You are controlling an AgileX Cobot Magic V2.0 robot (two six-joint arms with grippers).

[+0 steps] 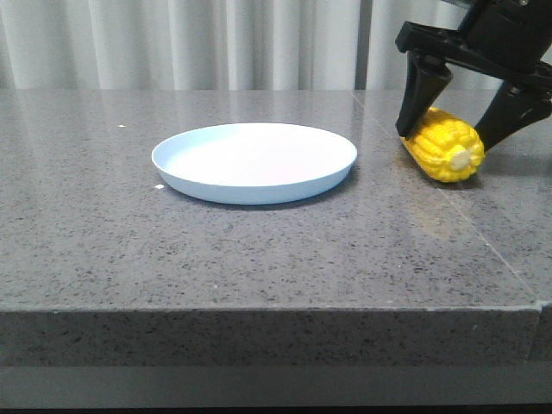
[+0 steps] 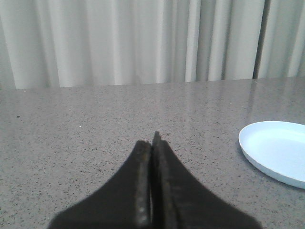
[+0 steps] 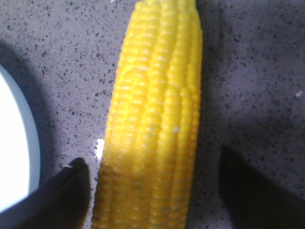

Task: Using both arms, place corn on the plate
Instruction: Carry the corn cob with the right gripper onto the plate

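Front view: corn cob (image 1: 446, 148) near table's right edge, straddled by right gripper (image 1: 448, 129), jaws spread, not gripping. Plate (image 1: 254, 161) mid-table. Left gripper (image 2: 152, 157) closed, empty.

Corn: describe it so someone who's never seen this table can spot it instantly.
On the grey speckled table, look right of the round pale plate. The corn lies there on its side between the open fingers of the right tool. It is the only bright yellow, kernel-ribbed thing in view.

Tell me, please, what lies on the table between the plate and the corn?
Nothing: in the front view, only bare grey tabletop separates the plate from the corn.
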